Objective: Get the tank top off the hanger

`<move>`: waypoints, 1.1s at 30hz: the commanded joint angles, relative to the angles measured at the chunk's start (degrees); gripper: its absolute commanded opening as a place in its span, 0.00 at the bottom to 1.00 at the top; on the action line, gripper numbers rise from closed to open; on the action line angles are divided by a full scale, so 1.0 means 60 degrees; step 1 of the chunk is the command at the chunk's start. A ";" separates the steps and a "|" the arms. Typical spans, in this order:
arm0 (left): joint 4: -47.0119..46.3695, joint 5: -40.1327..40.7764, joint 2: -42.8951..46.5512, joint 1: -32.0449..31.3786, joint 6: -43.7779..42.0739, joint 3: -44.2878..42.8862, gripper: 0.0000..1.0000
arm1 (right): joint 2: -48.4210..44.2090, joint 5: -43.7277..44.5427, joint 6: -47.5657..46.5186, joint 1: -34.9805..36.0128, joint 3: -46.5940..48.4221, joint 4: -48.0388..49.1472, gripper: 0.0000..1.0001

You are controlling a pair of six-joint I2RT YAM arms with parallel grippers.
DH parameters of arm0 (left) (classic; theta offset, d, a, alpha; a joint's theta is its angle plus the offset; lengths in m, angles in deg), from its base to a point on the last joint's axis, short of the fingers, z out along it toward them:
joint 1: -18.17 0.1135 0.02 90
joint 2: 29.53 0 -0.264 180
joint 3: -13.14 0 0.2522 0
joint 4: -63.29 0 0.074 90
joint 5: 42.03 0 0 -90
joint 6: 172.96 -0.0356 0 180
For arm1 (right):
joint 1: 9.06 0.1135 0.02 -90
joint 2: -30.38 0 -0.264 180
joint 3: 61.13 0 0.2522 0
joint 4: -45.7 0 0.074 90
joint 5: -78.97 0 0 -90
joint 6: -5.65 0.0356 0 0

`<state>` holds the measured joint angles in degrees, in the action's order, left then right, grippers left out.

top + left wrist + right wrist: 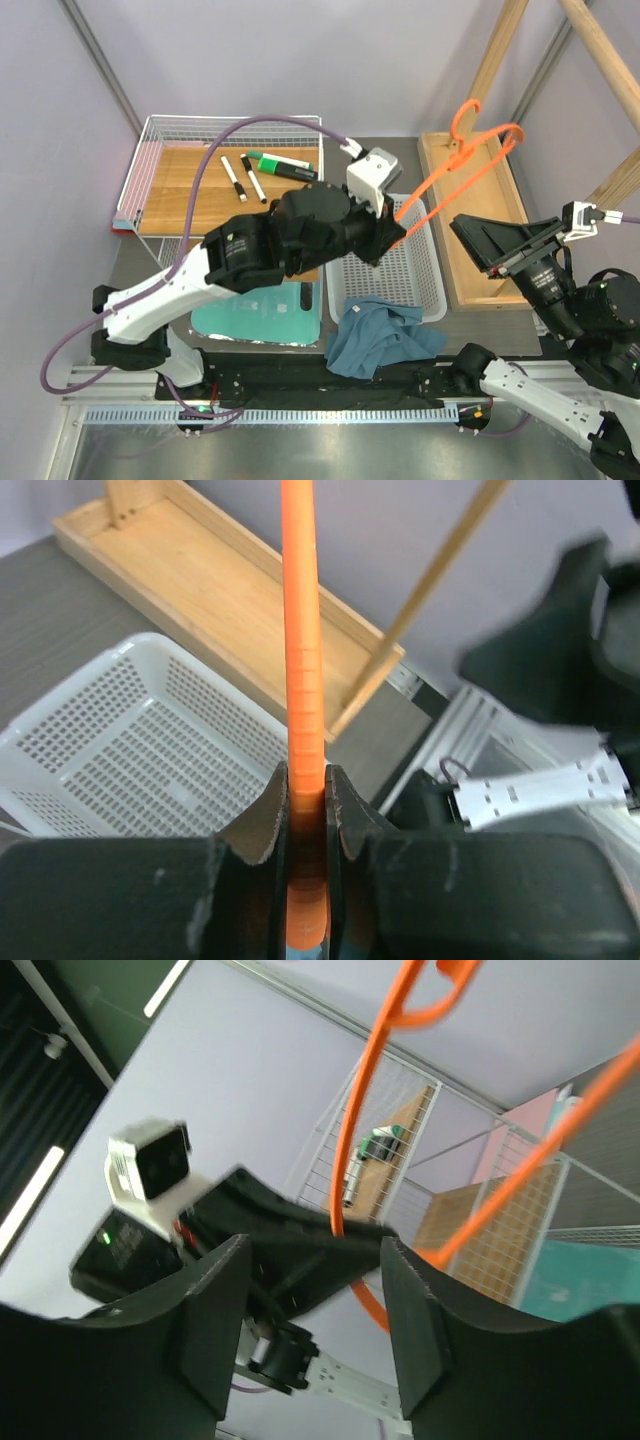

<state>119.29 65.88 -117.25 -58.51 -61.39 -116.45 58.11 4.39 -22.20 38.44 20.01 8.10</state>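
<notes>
Looking down, I see my left gripper [394, 232] squeezing the hanger [300, 630], which slants to the upper right, the tank top [380, 338] loose below it, my right gripper [315, 1310] open.

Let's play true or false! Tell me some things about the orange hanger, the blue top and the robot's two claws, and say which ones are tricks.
1. The left gripper is pinching the hanger. True.
2. The tank top hangs on the hanger. False: it lies crumpled at the near edge of the white basket, and the hanger is bare.
3. The right gripper is shut on the hanger. False: its jaws stand open and hold nothing.
4. The hanger is orange. True.
</notes>
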 commanded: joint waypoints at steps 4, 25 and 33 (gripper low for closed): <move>0.0517 -0.0960 -0.1490 0.0944 -0.0239 -0.2693 0.00 | -0.1658 -0.0489 -0.1465 0.0051 0.0212 -0.2631 0.70; -0.2000 -0.2956 -0.3296 0.1560 -0.0488 -0.3184 0.00 | -0.1811 0.1003 -0.1569 0.0036 0.1382 -0.3924 0.64; -0.1518 -0.2927 -0.2491 0.1297 -0.0737 -0.2785 0.00 | 0.0709 0.1135 -0.1716 0.0051 0.1852 -0.1830 0.67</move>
<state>113.17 49.18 -137.65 -49.72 -63.99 -133.39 55.86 9.33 -31.44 38.44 30.35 -11.04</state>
